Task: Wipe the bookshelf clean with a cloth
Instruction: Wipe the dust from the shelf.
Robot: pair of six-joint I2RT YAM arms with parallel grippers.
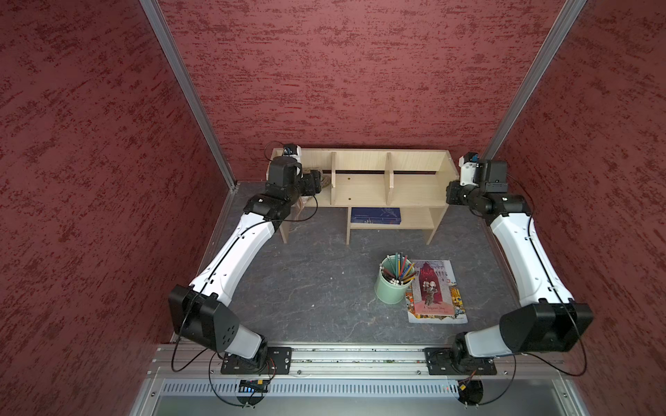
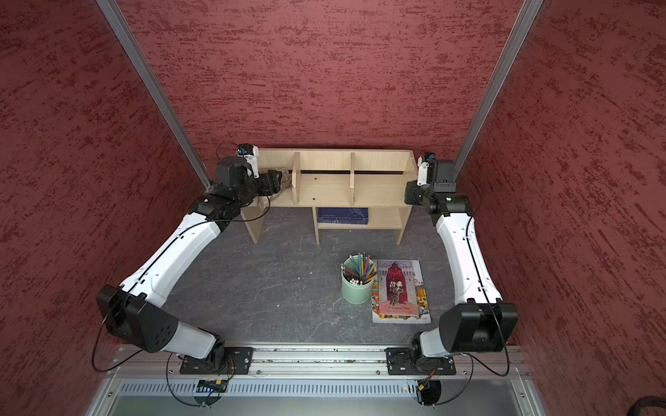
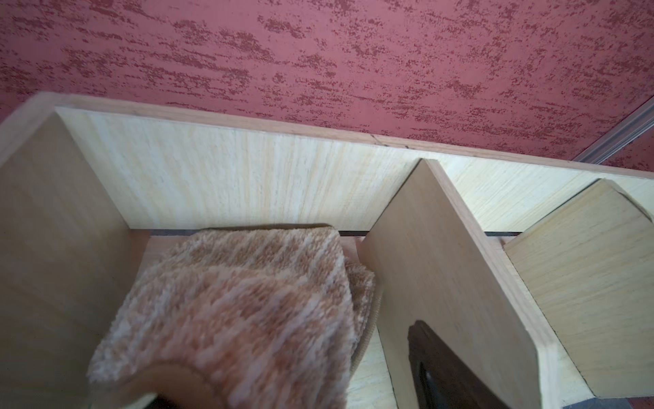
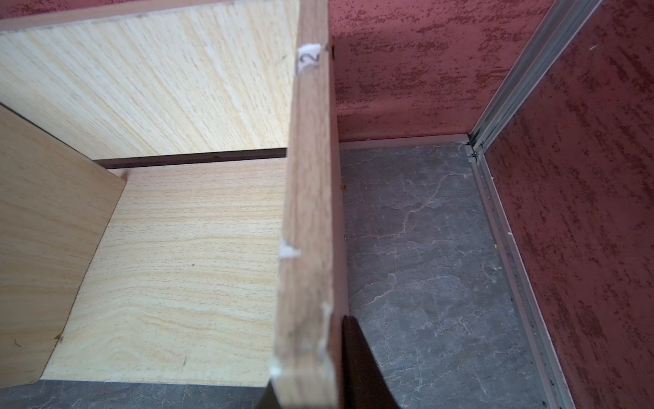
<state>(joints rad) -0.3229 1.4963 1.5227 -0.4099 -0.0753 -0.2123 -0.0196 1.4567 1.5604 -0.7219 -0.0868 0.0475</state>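
The light wood bookshelf (image 1: 364, 187) (image 2: 324, 187) stands against the back wall. The tan-brown cloth (image 3: 247, 301) lies bunched in its leftmost top compartment, beside the first divider (image 3: 442, 265). My left gripper (image 1: 317, 182) reaches into that compartment and is open. One dark finger (image 3: 442, 371) shows against the divider, while the cloth drapes over and hides the other one. In both top views only a sliver of cloth (image 2: 284, 180) shows past the wrist. My right gripper (image 1: 450, 192) is shut on the bookshelf's right end panel (image 4: 308, 212), one finger (image 4: 361, 368) on its outer face.
A green cup of coloured pencils (image 1: 391, 288) stands on the grey tabletop, touching a colourful magazine (image 1: 436, 291). A dark blue book (image 1: 374, 214) lies on the lower shelf. Red walls and aluminium posts (image 1: 187, 90) close in on three sides.
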